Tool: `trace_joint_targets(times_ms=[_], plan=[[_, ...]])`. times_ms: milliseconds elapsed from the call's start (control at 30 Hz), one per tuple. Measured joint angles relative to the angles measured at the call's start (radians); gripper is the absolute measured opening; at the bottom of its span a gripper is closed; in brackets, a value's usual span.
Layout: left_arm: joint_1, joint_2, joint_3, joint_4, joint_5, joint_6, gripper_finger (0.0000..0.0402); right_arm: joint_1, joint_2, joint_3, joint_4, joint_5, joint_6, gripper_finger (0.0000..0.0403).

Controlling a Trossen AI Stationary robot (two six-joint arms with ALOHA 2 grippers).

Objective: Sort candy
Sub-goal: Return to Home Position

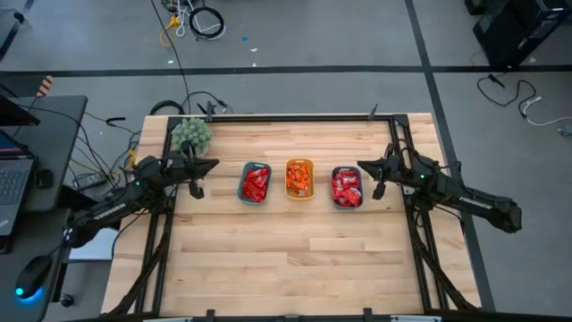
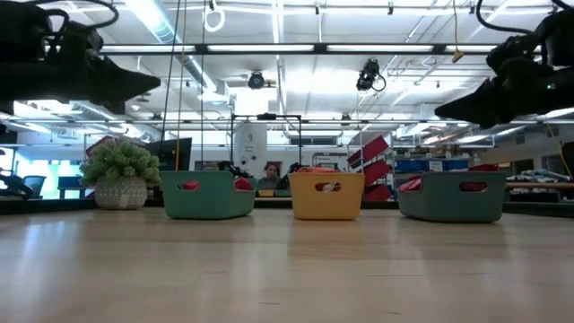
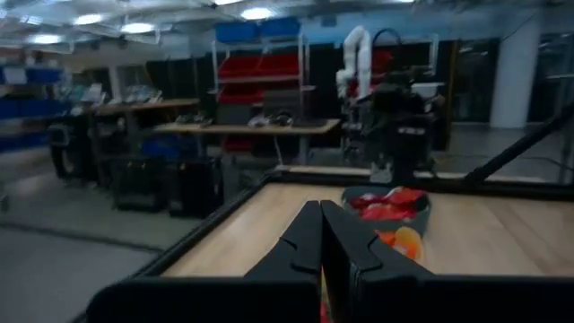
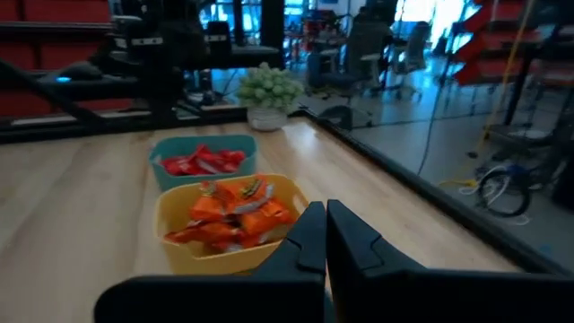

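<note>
Closest to my wrist lenses, my left gripper and right gripper are pinched closed and empty, hovering at either end of the row. Sorting looks finished. Shiny red wrapped candies fill the teal oblong tray and blue oblong tray, and orange wrapped candies fill the yellow oblong tray. No loose candy shows. Each tray's long axis runs front to back.

Teal tray, yellow tray, blue tray in row; fuzzy plant (pale pot) nearest teal.

Robotics lab or workshop: ceiling strip lights, shelves of storage bins, workbenches, loose floor cables.
</note>
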Motion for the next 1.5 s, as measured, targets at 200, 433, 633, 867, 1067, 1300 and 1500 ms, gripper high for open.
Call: trace_joint_targets(times_ms=[200, 433, 633, 867, 1067, 1300, 1500], plan=[[0.001, 0.0, 0.0, -0.036, 0.115, 0.008, 0.0002, 0.011, -0.066, 0.051, -0.116, -0.017, 0.018, 0.0], [0.007, 0.0, 0.0, 0.039, 0.096, -0.066, 0.0002, 0.006, -0.058, -0.019, 0.044, 0.02, -0.015, 0.0], [0.013, 0.0, -0.001, 0.141, -0.042, -0.114, 0.0002, 0.007, -0.067, -0.019, 0.045, 0.016, 0.003, 0.0], [0.02, 0.0, -0.001, 0.208, -0.011, -0.126, 0.0002, 0.009, -0.066, -0.006, 0.012, 0.018, 0.011, 0.0], [0.021, 0.001, -0.001, 0.04, 0.103, -0.151, 0.0002, 0.001, -0.066, -0.005, 0.011, 0.026, -0.009, 0.0], [0.016, 0.0, -0.001, 0.034, 0.1, -0.155, 0.0002, -0.03, -0.052, -0.004, 0.01, 0.03, 0.0, 0.0001], [0.016, 0.0, -0.001, 0.047, 0.097, -0.16, 0.0002, -0.03, -0.049, -0.004, 0.011, 0.031, 0.015, 0.0001]])
